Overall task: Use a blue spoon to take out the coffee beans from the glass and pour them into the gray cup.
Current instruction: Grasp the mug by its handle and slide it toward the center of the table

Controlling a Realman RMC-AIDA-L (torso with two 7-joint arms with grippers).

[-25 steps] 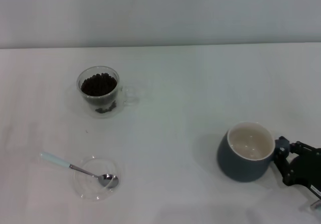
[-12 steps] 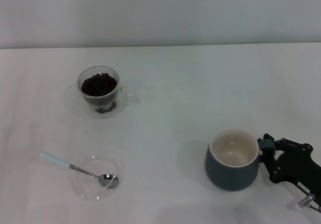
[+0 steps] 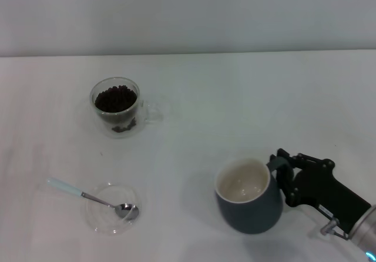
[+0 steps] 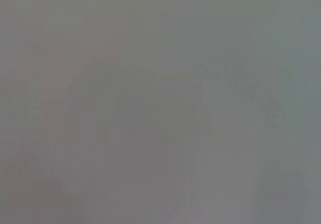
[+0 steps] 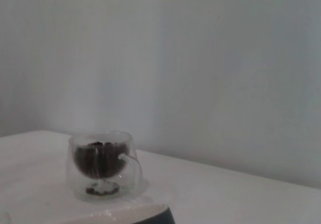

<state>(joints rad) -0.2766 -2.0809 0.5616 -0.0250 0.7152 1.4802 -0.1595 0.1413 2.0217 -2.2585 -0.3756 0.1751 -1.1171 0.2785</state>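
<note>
A white table [image 3: 235, 97] ran back to a pale grey wall. In the head view the right gripper [image 3: 283, 177] was clenched on the handle side of the gray cup [image 3: 248, 196], near the front right. The glass [image 3: 117, 106] of coffee beans [image 3: 116, 98] stood far left; the blue spoon [image 3: 88, 196] lay with its bowl on a clear saucer [image 3: 111, 216]. The right wrist view showed the glass [image 5: 103, 163], beans [image 5: 95, 158] and a sliver of cup rim [image 5: 150, 218]. The left wrist view showed only grey blur; the left gripper appeared nowhere.

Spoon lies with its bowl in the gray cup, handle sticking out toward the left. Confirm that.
Not right. The spoon lies with its bowl on the clear saucer, not in the cup; the handle does stick out left. The head view shows it.
</note>
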